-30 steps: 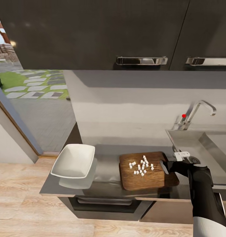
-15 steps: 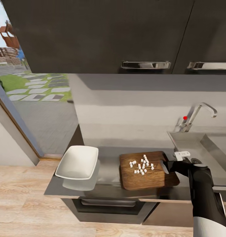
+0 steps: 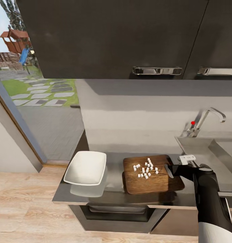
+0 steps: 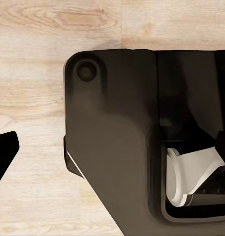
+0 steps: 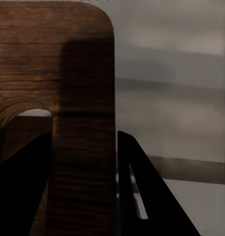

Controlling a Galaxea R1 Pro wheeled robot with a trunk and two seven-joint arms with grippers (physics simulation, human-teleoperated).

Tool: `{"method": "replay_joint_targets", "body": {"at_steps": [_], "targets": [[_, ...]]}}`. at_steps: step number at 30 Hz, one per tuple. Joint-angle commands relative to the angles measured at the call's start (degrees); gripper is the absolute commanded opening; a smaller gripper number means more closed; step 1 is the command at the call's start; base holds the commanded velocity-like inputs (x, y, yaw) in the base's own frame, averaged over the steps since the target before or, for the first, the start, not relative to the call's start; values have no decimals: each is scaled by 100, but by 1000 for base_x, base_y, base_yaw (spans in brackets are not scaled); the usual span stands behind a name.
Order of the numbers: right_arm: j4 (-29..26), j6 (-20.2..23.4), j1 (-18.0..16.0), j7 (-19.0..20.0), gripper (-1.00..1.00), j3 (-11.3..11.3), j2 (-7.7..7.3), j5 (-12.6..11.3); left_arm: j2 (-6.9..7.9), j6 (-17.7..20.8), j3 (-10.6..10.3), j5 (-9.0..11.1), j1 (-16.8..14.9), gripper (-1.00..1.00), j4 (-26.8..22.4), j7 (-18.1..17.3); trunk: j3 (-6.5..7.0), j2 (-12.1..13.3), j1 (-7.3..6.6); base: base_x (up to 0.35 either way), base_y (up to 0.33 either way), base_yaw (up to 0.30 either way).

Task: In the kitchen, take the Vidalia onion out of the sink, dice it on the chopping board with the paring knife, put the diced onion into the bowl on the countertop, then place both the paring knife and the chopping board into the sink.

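The brown chopping board [image 3: 153,180] is held up above the grey countertop [image 3: 114,168] with the diced Vidalia onion [image 3: 145,169] as small white bits on its middle. My right gripper [image 3: 176,170] is at the board's right end, beside its handle slot, and is shut on the chopping board [image 5: 80,123], with wood between the two dark fingers [image 5: 142,196]. The white bowl [image 3: 85,167] stands to the left of the board. The sink [image 3: 210,148] and its tap [image 3: 205,119] are at the right. The paring knife is out of view. My left gripper [image 4: 112,147] hangs open over the floor.
Dark wall cabinets with bar handles [image 3: 157,71] hang above the counter. A glass door at the left gives onto a garden path [image 3: 45,96]. Light wood floor [image 3: 24,209] lies before the counter. The robot's dark base [image 4: 117,137] sits under the left gripper.
The whole head view has shifted, so the camera moved; bowl and tap sit further right in the picture. The right gripper stays at the board's end, and the onion bits have not moved.
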Motion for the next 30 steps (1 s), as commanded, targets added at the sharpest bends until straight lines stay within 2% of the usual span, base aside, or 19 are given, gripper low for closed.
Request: {"method": "replay_joint_targets", "body": {"at_steps": [1,24,30], "targets": [[-7,12,-7,45,-100,-12,6,46,3,-5,-23,35,2,100,-9,-13,-1,-11,4,0,2,0],[-7,12,-7,9,-100,-12,6,37,2,-5,-23,35,2,100,-9,-13,205,-11,4,1,1,0],[-7,12,-7,9,-100,-12,6,37,2,-5,-23,36,2,100,-9,-13,259,-11,4,208,109,0]]}}
